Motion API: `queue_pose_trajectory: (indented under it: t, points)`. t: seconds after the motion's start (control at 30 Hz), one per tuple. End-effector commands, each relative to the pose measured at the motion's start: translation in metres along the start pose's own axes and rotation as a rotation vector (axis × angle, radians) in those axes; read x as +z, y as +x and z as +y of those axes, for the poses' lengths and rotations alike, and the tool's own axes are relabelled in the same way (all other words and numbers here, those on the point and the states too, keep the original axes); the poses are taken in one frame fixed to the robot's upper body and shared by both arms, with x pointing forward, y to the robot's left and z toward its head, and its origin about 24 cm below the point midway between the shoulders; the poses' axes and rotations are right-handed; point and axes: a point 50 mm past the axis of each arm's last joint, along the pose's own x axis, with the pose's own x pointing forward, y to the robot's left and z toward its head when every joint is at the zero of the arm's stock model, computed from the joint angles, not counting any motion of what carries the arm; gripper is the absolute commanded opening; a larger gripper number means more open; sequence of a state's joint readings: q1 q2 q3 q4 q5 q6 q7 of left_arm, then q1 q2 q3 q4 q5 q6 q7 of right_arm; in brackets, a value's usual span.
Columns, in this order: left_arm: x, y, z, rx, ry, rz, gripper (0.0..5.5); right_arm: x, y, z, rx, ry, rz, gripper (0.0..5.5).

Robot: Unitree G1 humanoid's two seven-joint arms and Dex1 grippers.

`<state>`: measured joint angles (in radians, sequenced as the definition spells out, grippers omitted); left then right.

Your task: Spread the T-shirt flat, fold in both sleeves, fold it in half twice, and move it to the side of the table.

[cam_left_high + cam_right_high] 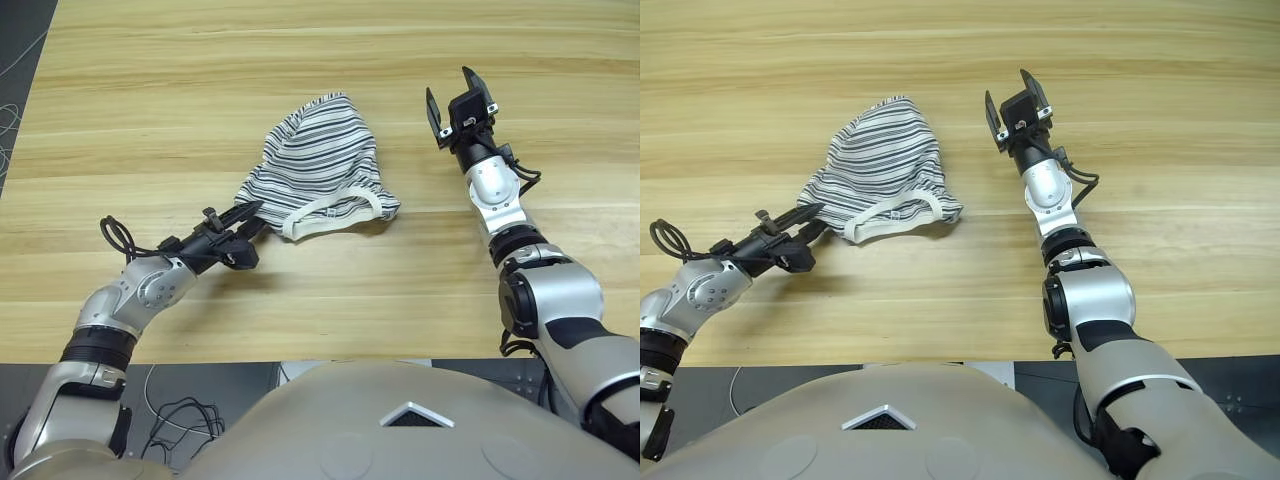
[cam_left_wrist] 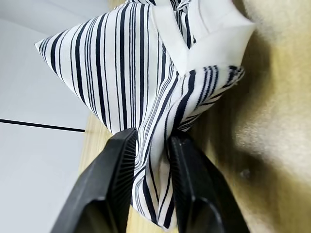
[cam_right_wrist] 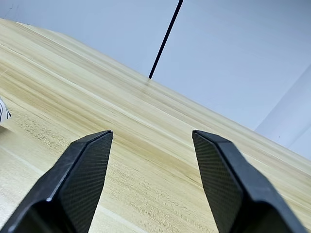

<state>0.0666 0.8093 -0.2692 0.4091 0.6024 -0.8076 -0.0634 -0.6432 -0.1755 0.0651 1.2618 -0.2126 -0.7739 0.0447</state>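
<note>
Wooden table (image 1: 150, 100) bears crumpled T-shirt (image 1: 320, 160), left gripper (image 1: 255, 208) pinching its edge

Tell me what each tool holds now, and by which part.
The left tool pinches the striped T-shirt by a bunched fold at its near-left edge; the right tool is open, empty.

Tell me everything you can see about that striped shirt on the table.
The T-shirt is soft-looking fabric, white with thin dark stripes and a plain white neckband. It lies crumpled in a rounded heap, not spread flat, near the middle of the wooden table. The left end effector is shut on a fold at its near left edge, pinching cloth between two black fingers. Nothing else touches it.
</note>
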Motion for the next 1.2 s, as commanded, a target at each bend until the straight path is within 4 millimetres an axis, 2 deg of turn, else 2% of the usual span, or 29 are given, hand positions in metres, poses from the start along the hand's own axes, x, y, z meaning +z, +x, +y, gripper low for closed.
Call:
queue_pose_trajectory:
  t: [0.03, 0.13, 0.23, 0.37, 0.47, 0.53, 0.6, 0.67, 0.73, 0.87, 1.0, 1.1, 1.2]
  points:
    - [0.002, -0.010, -0.035, -0.189, -0.043, 0.035, 0.75, 0.004, 0.004, -0.002, 0.002, -0.014, -0.005, 3.04]
    - [0.005, -0.010, -0.025, -0.178, -0.022, 0.015, 0.39, 0.004, 0.004, -0.002, 0.002, -0.012, -0.007, 3.04]
    - [0.002, -0.008, -0.024, -0.206, -0.010, 0.025, 0.13, 0.005, 0.005, -0.001, 0.000, -0.008, -0.012, 3.04]
    - [0.007, -0.003, -0.020, -0.224, 0.003, -0.003, 0.13, 0.009, 0.006, -0.004, -0.030, 0.052, -0.041, 3.04]
    - [0.018, 0.005, -0.002, -0.156, -0.020, -0.054, 0.13, 0.017, 0.008, -0.013, -0.029, 0.121, -0.103, 3.04]
    - [0.031, 0.010, 0.025, -0.086, -0.050, -0.118, 0.13, 0.023, 0.009, -0.020, 0.077, 0.226, -0.144, 3.04]
    - [0.036, 0.015, 0.054, -0.004, -0.062, -0.106, 0.13, 0.026, 0.004, -0.026, 0.231, 0.293, -0.172, 3.04]
    - [0.039, 0.023, 0.084, 0.121, -0.147, -0.092, 0.13, 0.026, -0.006, -0.030, 0.391, 0.359, -0.162, 3.04]
    - [0.048, 0.031, 0.102, 0.194, -0.257, -0.123, 0.13, 0.028, -0.019, -0.030, 0.523, 0.438, -0.143, 3.04]
    - [0.057, 0.042, 0.104, 0.201, -0.381, -0.125, 0.13, 0.022, -0.047, -0.012, 0.766, 0.505, 0.006, 3.04]
    - [0.061, 0.049, 0.096, 0.151, -0.498, -0.114, 0.13, 0.020, -0.066, -0.008, 0.807, 0.581, 0.128, 3.04]
    - [0.060, 0.049, 0.096, 0.155, -0.574, -0.106, 0.13, 0.026, -0.078, -0.001, 0.852, 0.570, 0.144, 3.04]
    - [0.055, 0.043, 0.102, 0.194, -0.606, -0.072, 0.13, 0.023, -0.086, 0.012, 0.885, 0.503, 0.179, 3.04]
